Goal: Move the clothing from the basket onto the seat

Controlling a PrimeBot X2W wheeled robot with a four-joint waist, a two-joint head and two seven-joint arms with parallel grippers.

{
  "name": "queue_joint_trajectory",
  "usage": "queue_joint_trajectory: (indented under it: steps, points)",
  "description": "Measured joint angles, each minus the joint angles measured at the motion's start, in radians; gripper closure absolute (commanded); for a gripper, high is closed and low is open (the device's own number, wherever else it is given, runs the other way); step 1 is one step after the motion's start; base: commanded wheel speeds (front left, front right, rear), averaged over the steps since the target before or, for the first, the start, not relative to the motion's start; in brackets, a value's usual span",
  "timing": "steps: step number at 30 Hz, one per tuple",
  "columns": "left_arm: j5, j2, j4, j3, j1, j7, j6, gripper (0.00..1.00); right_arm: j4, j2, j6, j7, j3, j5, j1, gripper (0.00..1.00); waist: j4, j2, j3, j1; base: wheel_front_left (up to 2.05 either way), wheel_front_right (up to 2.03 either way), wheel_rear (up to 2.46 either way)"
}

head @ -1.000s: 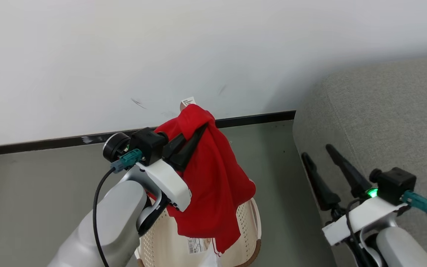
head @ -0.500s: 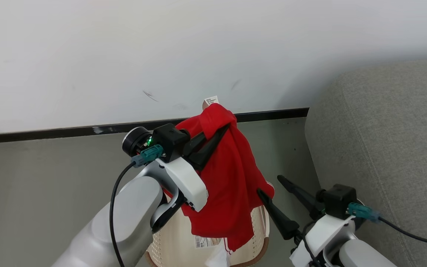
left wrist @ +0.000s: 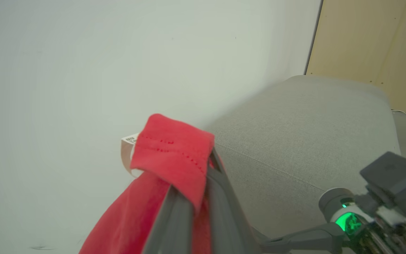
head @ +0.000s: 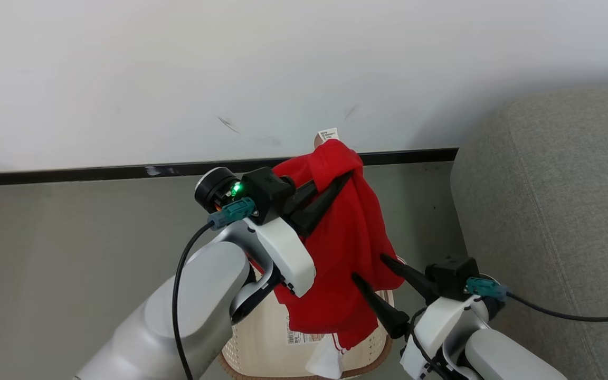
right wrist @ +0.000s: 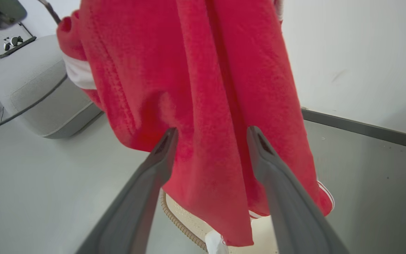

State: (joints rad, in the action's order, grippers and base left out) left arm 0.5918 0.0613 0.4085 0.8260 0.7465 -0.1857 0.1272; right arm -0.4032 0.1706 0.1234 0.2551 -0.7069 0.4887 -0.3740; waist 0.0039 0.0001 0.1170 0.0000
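Observation:
My left gripper [head: 343, 177] is shut on a fold of the red clothing [head: 346, 248], which hangs from it above the cream basket [head: 262, 343]. In the left wrist view the fabric [left wrist: 171, 155] drapes over the fingertips of that gripper [left wrist: 197, 183], with a white tag beside it. My right gripper [head: 368, 266] is open, its tips at the garment's lower part. In the right wrist view the red cloth [right wrist: 196, 70] hangs just beyond the spread tips of that gripper [right wrist: 213, 131]; whether they touch it I cannot tell. The grey seat [head: 547, 211] stands to the right.
A white wall with a dark baseboard [head: 98, 171] runs behind the basket on a grey floor [head: 45, 253]. A white cloth piece [head: 325, 361] lies in the basket. A grey ottoman [right wrist: 30, 91] and cables sit on the floor in the right wrist view.
The head view has shifted. My right gripper has swung left from beside the seat to the hanging garment, still open. The left gripper keeps its hold on the garment.

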Motion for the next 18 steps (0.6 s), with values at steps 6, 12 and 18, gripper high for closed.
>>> queue_joint_trajectory:
  steps: [6, 12, 18]
  points:
    - [0.016, -0.004, -0.014, 0.027, 0.015, 0.001, 0.000, 1.00, -0.072, 0.000, 0.000, 0.000, -0.038, 0.026, -0.047, 0.00, 0.015, 0.0000, 0.015, 0.0000, 0.00, 0.00, 0.00]
    - [0.025, -0.009, -0.029, 0.042, 0.031, 0.001, 0.000, 1.00, -0.140, -0.008, 0.000, 0.000, -0.080, 0.083, -0.084, 0.00, 0.029, 0.0000, 0.030, 0.0000, 0.00, 0.00, 0.00]
    - [0.048, -0.014, -0.035, 0.054, 0.031, 0.001, 0.000, 1.00, -0.183, -0.011, 0.000, 0.000, -0.117, 0.110, -0.122, 0.47, 0.039, 0.0000, 0.042, 0.0000, 0.00, 0.00, 0.00]
